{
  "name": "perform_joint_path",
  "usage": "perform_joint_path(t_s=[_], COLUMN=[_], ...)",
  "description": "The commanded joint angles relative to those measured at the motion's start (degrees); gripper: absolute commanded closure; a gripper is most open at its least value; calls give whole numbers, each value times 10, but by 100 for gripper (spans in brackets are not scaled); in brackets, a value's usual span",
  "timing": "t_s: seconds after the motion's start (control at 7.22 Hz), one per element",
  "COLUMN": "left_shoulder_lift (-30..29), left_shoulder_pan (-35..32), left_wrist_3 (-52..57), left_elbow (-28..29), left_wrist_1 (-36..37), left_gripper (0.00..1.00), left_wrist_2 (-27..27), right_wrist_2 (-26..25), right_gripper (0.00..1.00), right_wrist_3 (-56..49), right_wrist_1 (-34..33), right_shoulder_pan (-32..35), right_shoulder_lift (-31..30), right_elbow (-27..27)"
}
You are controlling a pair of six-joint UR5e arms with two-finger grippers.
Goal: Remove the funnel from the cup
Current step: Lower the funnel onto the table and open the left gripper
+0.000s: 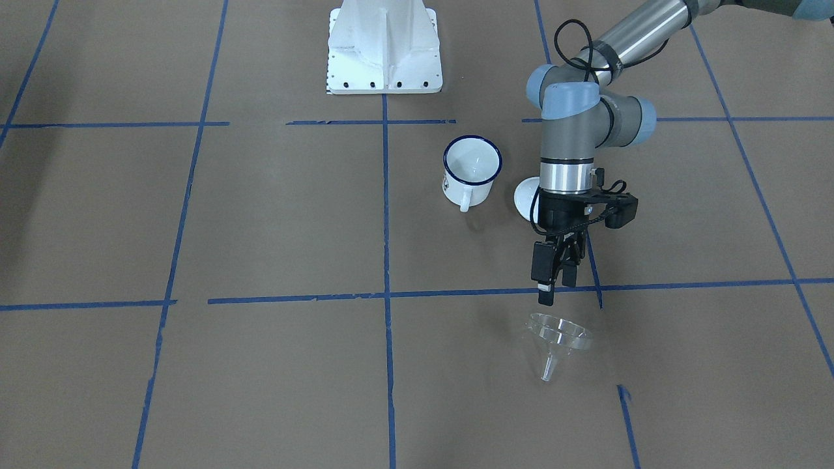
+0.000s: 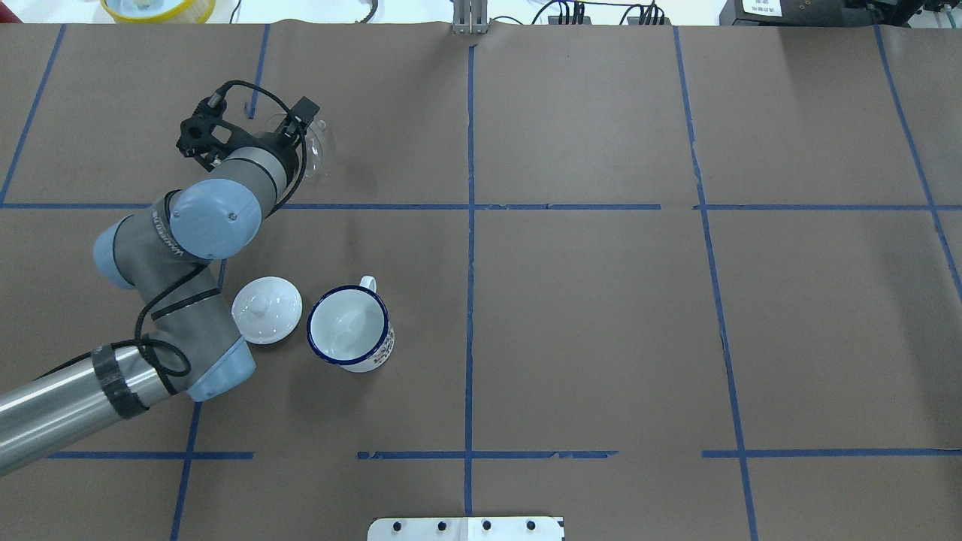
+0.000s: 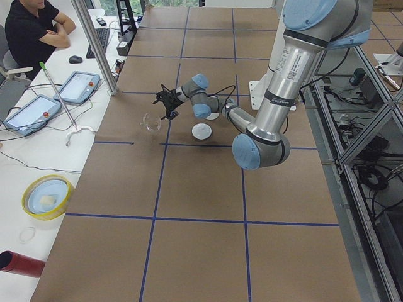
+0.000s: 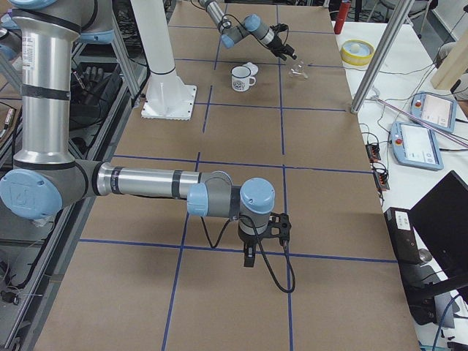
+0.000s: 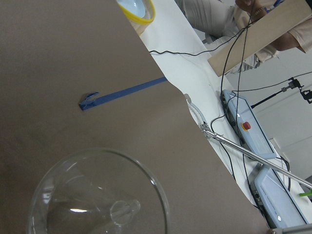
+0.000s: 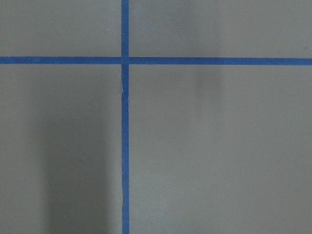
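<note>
The clear funnel lies tilted on the brown table, spout toward the operators' side, well apart from the cup. The white mug with the dark blue rim stands upright and empty, handle to the far side. My left gripper hangs just above and behind the funnel, open and holding nothing. The left wrist view shows the funnel's rim and spout low at the left, with no finger on it. My right gripper shows only in the exterior right view, far from both things; it is open.
A white domed lid with a knob lies beside the cup, under the left arm's elbow. The white robot base stands behind. A yellow bowl sits off the far table edge. Blue tape lines cross the table.
</note>
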Motion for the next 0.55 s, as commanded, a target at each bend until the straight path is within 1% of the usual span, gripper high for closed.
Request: perform_joint_path(t_s=[0.0,0.14,0.28,0.42], left_shoulder_lift=[43,43,42,42], left_shoulder_pan=[-4,-19,-34,-45], left_wrist_3=[127,202,286,367], left_elbow=[-109,-126,-145,-163], left_wrist_1=[96,133,186,225], left_gripper=[0,0,0,0], left_wrist_2=[-104,-170,-233,-281], right_wrist_2=[0,0,0,0], right_gripper=[0,0,0,0], right_wrist_3=[0,0,0,0], right_wrist_1=[0,0,0,0], right_shoulder_pan=[0,0,0,0], right_shoulder_lift=[0,0,0,0], right_elbow=[0,0,0,0])
